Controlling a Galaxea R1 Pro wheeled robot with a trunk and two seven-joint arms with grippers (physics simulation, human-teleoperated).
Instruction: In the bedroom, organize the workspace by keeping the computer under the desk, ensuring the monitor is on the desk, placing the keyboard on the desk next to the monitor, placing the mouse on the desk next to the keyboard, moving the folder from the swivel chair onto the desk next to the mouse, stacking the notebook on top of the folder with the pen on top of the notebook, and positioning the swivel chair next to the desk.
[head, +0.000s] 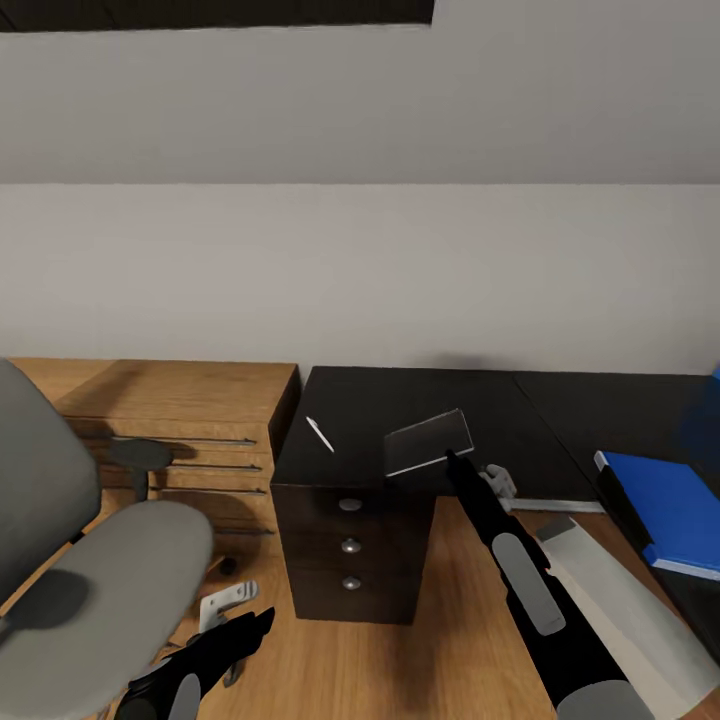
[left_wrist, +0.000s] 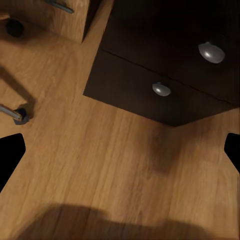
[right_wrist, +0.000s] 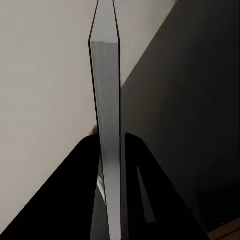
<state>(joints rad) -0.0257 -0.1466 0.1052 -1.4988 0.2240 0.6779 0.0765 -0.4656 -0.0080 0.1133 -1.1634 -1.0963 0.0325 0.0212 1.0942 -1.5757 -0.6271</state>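
My right gripper (head: 452, 458) is shut on a thin grey notebook (head: 428, 442), holding it tilted just above the dark desk (head: 400, 400). In the right wrist view the notebook (right_wrist: 107, 100) stands edge-on between the dark fingers (right_wrist: 150, 190). A white pen (head: 320, 433) lies on the desktop left of the notebook. The blue folder (head: 665, 505) rests on the desk at the far right. The grey swivel chair (head: 100, 570) stands at the left. My left gripper (head: 262, 620) hangs low and open over the wooden floor (left_wrist: 100, 165), beside the chair.
The desk's drawer unit (head: 350, 545) with round knobs (left_wrist: 161, 89) faces me. A light wooden dresser (head: 180, 420) stands behind the chair against the white wall. The chair's grey base leg (head: 225, 600) lies close to my left gripper. A blurred blue shape (head: 702, 420) sits at the right edge.
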